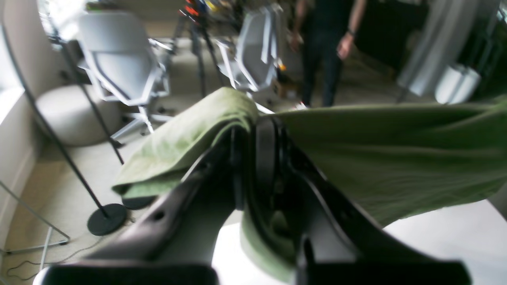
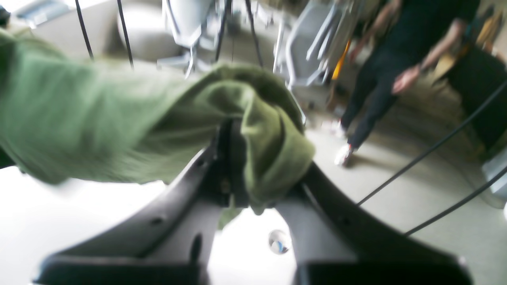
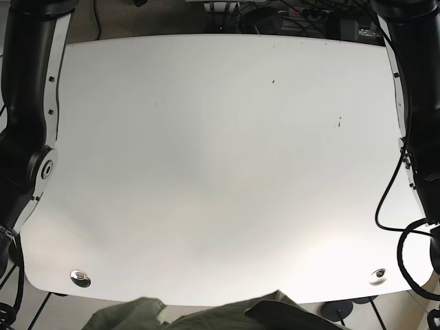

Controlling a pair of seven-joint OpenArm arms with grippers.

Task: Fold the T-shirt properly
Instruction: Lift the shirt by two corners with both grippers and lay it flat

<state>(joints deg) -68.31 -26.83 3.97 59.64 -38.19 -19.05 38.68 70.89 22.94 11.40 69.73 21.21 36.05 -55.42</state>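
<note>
T-shirt (image 3: 206,315): green, soft, limp; held aloft off the near edge of the table (image 3: 220,172), only its upper folds showing in the base view. Likely light, drapes and bunches readily, so best gripped at hems or shoulder seams (both wrist views are blurred).

Left end effector (image 1: 253,130): clamped on a bunched fold of cloth.

Right end effector (image 2: 233,130): likewise closed on a wad of fabric.

Table: white, wide, ample room for spreading; near edge close under the hanging cloth.

Background: office chairs, a standing person (image 2: 400,67), well apart.
</note>
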